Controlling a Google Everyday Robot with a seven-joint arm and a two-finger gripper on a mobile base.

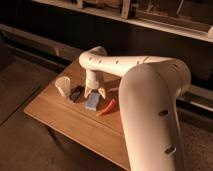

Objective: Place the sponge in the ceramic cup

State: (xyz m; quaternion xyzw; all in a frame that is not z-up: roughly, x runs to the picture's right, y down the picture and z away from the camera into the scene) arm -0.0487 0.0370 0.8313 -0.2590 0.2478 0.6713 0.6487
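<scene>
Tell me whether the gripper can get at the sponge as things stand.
Probably yes. The gripper hangs well above the sponge on the table, with nothing seen between them. The black flat object and the orange-red pointed object lie to either side, not over it.

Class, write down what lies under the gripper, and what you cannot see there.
Under the gripper lies the light-blue sponge, on the wooden table beside an orange carrot-like object. The gripper covers the sponge's far end, so that end cannot be seen.
</scene>
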